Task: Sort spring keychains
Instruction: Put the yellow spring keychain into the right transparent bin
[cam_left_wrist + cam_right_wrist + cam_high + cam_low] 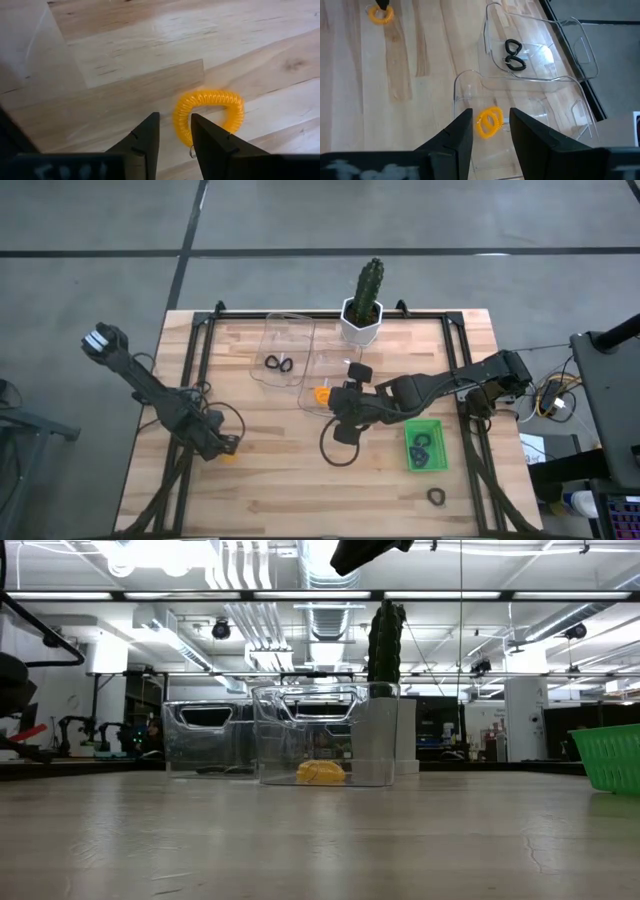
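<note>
Partly sorted: two black coils in bin left of cactus, two orange ones in next bin. Left gripper open over loose orange coil; right gripper open, empty.

Left gripper low at the table's left front, jaws parted, right gripper mid-table, jaws parted
</note>
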Robot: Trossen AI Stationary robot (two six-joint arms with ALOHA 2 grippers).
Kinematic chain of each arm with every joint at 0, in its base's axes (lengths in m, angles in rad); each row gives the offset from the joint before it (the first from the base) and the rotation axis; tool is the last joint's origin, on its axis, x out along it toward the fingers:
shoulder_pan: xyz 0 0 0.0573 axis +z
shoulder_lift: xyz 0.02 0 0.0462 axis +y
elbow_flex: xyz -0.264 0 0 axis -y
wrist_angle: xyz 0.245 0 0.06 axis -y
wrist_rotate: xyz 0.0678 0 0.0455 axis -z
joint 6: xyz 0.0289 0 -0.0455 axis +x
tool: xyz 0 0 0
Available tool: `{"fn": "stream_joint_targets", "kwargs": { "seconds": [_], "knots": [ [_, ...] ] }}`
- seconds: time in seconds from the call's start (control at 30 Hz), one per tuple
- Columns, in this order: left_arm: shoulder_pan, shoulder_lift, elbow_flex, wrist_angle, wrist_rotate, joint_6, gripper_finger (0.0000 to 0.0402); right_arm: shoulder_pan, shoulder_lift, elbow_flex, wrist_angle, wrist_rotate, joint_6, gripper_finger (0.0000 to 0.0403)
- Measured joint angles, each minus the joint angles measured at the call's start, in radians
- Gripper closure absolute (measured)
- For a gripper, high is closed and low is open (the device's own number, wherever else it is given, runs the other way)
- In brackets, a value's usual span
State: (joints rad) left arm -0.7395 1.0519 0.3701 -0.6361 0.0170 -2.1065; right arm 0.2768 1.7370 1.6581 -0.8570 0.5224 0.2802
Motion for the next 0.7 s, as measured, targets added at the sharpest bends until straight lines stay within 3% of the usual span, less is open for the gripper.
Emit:
{"fn": "stream_joint_targets", "kwargs": {
  "seconds": [0.13, 0.37, 0.7],
  "knots": [
    [0.0, 0.004, -0.014, 0.001, 0.002, -0.016, 0.0312, 0.0, 0.0, 0.0, 0.0, 0.0, 0.0, 0.028],
    [0.0, 0.03, -0.013, -0.006, 0.006, -0.019, 0.0386, 0.0, 0.0, 0.0, 0.003, 0.001, 0.0, 0.028],
    [0.0, 0.023, 0.041, -0.009, -0.046, 0.077, 0.0399, 0.0, 0.0, 0.0, 0.002, 0.003, 0.0, 0.028]
  ]
}}
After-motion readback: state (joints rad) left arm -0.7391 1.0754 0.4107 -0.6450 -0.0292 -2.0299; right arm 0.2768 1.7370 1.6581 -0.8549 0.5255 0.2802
